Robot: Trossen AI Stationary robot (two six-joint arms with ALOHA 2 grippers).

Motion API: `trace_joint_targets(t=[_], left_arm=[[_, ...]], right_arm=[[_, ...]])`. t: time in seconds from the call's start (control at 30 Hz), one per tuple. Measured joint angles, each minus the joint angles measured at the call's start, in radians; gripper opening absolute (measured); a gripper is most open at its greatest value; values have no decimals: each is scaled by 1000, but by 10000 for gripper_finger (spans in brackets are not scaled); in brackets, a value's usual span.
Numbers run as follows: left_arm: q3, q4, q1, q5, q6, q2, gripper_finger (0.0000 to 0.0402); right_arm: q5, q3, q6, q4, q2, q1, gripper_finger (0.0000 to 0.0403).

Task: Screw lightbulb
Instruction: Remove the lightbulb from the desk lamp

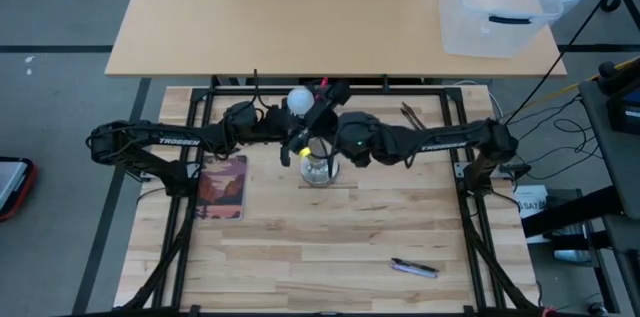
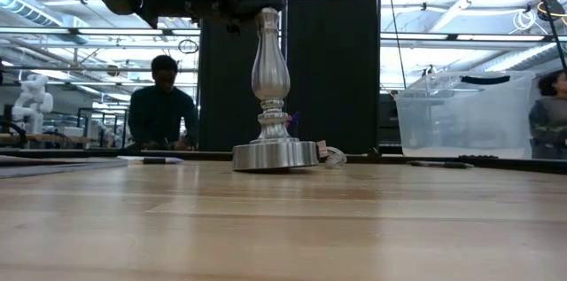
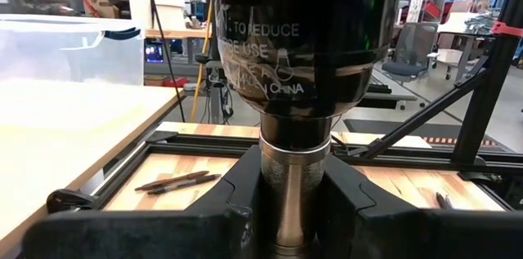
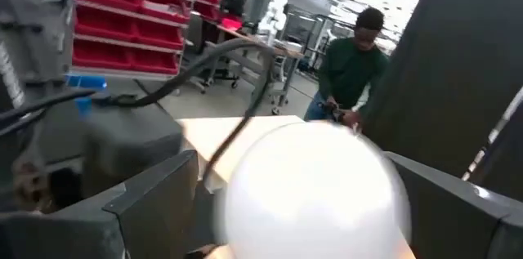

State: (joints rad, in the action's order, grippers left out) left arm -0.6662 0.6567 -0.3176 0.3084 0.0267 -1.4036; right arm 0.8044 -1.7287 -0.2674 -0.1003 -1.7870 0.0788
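From above, the lightbulb [image 1: 298, 100] is up high by the top of the socket stand [image 1: 318, 170]. If it goes in crooked, it could jam or slip out and fall. From the table, the stand [image 2: 270, 77] looks tall and thin, so a hard twist could tip it. In the left wrist view, the left gripper [image 3: 294, 210] is squeezed around the stand's post. In the right wrist view, the right gripper [image 4: 315, 210] is spread wide with the bulb between its fingers [image 4: 155, 198]. I cannot tell if they touch it.
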Motion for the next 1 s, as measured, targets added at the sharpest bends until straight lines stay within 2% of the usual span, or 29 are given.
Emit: trace_joint_targets(t=[0.17, 0.27, 0.5, 0.7, 0.8, 1.0], left_arm=[[0, 0, 0, 0, -2, 0, 73], [0, 0, -1, -2, 0, 0, 73], [1, 0, 0, 0, -5, 0, 73], [1, -1, 0, 33, -14, 0, 73], [1, -1, 0, 60, -31, 0, 73], [1, -6, -1, 106, -57, 0, 73]], right_arm=[[19, 0, -64, -90, -42, 2, 367], [13, 0, -80, -108, -48, 0, 352], [19, 0, -107, -101, -42, 7, 257], [2, 0, -103, -62, -32, 7, 256], [-52, 0, -79, -2, -14, -2, 256], [-243, -1, -37, 113, 25, -41, 256]])
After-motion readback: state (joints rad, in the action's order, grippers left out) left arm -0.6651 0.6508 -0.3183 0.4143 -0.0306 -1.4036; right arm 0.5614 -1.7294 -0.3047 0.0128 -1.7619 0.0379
